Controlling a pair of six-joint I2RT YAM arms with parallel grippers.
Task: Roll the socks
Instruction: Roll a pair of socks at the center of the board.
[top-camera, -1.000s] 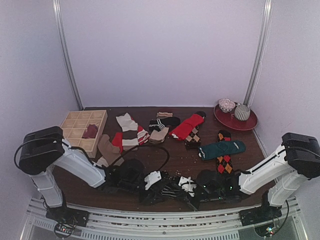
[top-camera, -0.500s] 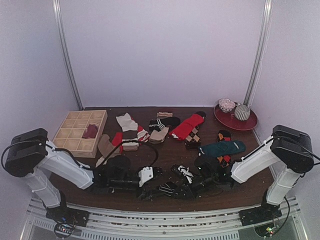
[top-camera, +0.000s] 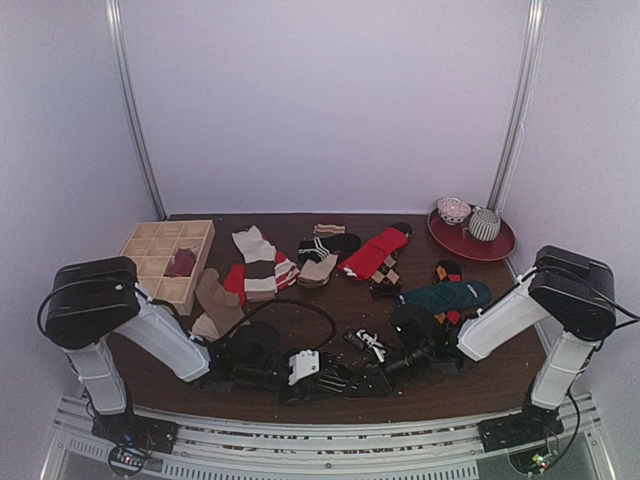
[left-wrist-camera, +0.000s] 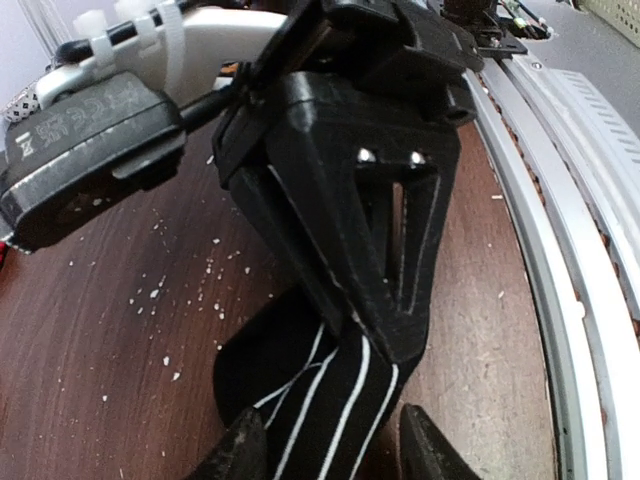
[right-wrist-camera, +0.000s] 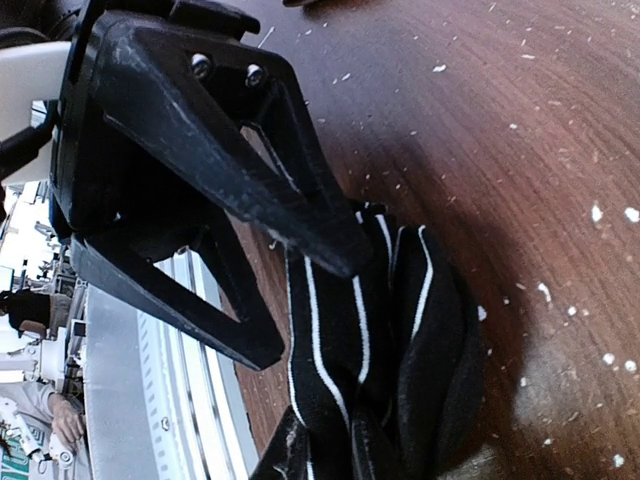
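Note:
A black sock with thin white stripes (left-wrist-camera: 330, 400) lies on the brown table near its front edge, between both grippers. My right gripper (right-wrist-camera: 335, 455) is shut on its bunched end (right-wrist-camera: 400, 330). My left gripper (left-wrist-camera: 335, 450) straddles the same sock, its fingertips (left-wrist-camera: 240, 450) on either side, with a small gap on the right. In the top view the left gripper (top-camera: 345, 380) and the right gripper (top-camera: 378, 365) are apart, with the striped sock between them. Other socks lie farther back: a red one (top-camera: 375, 252), a dark teal one (top-camera: 447, 297), an argyle one (top-camera: 385, 277), a cream-and-red striped one (top-camera: 258, 262) and a tan one (top-camera: 215, 300).
A wooden divided box (top-camera: 165, 262) stands at the back left with a dark red sock (top-camera: 181, 262) in one compartment. A red tray (top-camera: 500, 245) with a bowl and a cup sits at the back right. A metal rail (left-wrist-camera: 560, 300) runs along the table's front edge.
My right wrist has drawn back from the front edge toward the middle, keeping the striped sock. The left arm swung out left, then came back in beside it.

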